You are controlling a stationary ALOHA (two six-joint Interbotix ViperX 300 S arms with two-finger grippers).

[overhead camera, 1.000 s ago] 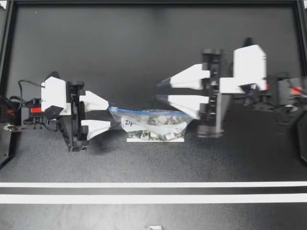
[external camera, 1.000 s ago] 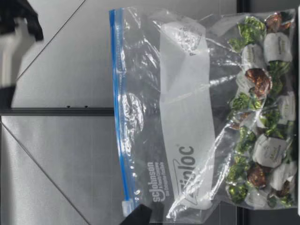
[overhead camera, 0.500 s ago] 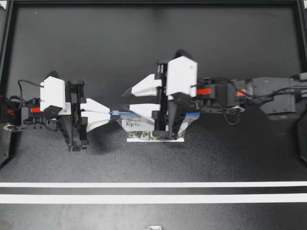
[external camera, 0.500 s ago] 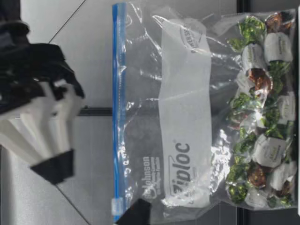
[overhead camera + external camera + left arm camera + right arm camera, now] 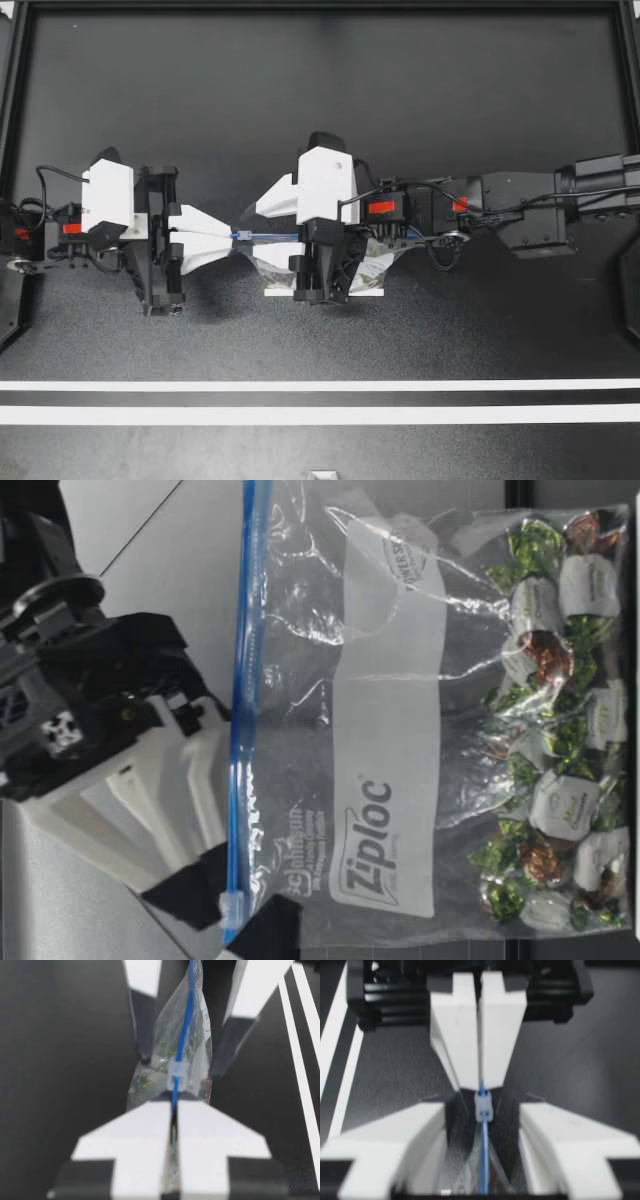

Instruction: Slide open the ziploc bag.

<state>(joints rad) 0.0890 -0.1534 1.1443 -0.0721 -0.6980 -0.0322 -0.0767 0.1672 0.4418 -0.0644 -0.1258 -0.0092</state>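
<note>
Top view: left hand (image 5: 230, 237) clamps the ziploc bag's (image 5: 378, 262) end; slider (image 5: 243, 236) sits inside the open right hand (image 5: 253, 237), track running wristward.

The ziploc bag (image 5: 378, 262) is standing on the table (image 5: 300, 100) near its middle, with candies (image 5: 560, 730) lying in its bottom. My left gripper (image 5: 230, 237) is pinching the bag's left end, and the slider (image 5: 243, 236) is sitting just ahead of its fingertips. My right gripper (image 5: 259, 237) is hanging over the bag from the right, with one spread finger on each side of the slider.
</note>
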